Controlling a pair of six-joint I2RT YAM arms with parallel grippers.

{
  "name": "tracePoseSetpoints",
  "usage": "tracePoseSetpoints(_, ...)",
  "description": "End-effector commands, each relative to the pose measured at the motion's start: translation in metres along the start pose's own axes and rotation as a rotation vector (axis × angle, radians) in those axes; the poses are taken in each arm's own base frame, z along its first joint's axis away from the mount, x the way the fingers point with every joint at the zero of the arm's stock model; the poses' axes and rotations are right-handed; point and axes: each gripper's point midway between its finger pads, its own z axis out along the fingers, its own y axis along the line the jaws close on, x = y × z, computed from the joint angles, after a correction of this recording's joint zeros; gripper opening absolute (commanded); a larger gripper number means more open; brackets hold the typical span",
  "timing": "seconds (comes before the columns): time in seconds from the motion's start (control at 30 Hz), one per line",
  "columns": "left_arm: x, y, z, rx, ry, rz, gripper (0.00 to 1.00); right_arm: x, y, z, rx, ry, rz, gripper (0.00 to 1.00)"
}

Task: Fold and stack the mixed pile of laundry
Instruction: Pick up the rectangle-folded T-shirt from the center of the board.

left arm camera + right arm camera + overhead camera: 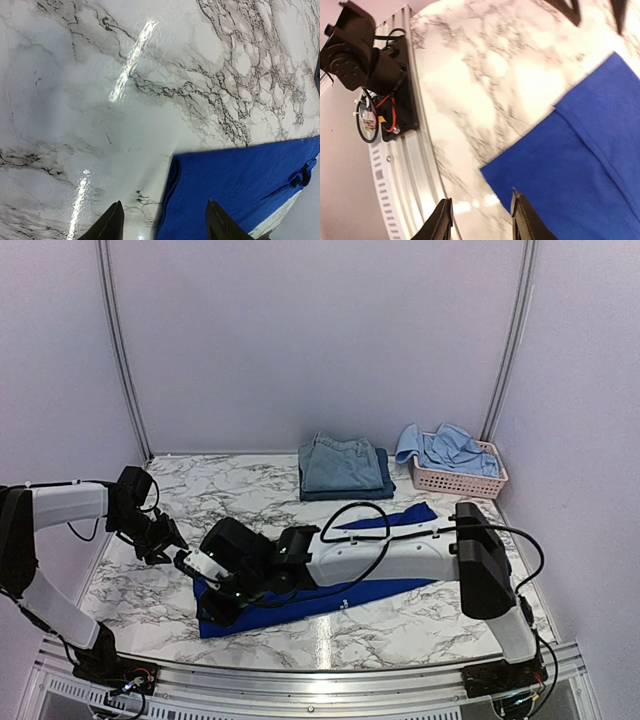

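With the royal-blue T-shirt (250, 180) lying flat across the near middle of the table (250, 495), the left gripper (162, 212) and right gripper (480, 197) both hang open and empty over its left edge, so each should pinch one corner squarely before carrying that edge evenly to the right.

The marble table (250, 505) carries three things. A blue T-shirt (300, 608) lies flat across its near middle, reaching close to the front edge. At the far edge sits a folded stack (340, 468), denim on navy. A pink basket (455, 483) stands just right of it.
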Motion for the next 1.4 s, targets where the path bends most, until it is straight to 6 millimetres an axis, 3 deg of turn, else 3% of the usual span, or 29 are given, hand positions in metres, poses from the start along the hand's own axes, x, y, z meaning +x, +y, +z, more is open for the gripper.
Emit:
tracePoseSetpoints(0.0,0.009,0.012,-0.007,-0.039,0.002,0.012,0.58,0.006,0.026,0.022,-0.012,0.033,-0.068,0.36)
tracePoseSetpoints(0.13,0.011,0.013,-0.011,-0.04,-0.011,0.015,0.58,0.023,0.021,0.04,0.052,0.098,-0.082,0.35)
tracePoseSetpoints(0.37,0.016,0.015,-0.015,-0.038,-0.024,0.029,0.58,0.035,0.011,0.052,0.079,0.114,-0.089,0.34)
tracePoseSetpoints(0.87,0.018,0.018,-0.016,-0.071,-0.046,0.051,0.59,0.042,0.0,0.074,0.11,0.131,-0.133,0.35)
tracePoseSetpoints(1.1,0.022,0.02,-0.01,-0.106,-0.036,0.07,0.59,0.059,-0.029,0.083,0.243,0.197,-0.154,0.37)
tracePoseSetpoints(1.27,0.02,0.018,-0.005,-0.122,-0.026,0.078,0.59,0.05,-0.033,0.078,0.305,0.183,-0.192,0.37)
tracePoseSetpoints(1.37,0.02,0.018,0.0,-0.134,-0.012,0.083,0.59,0.055,-0.035,0.085,0.305,0.2,-0.201,0.31)
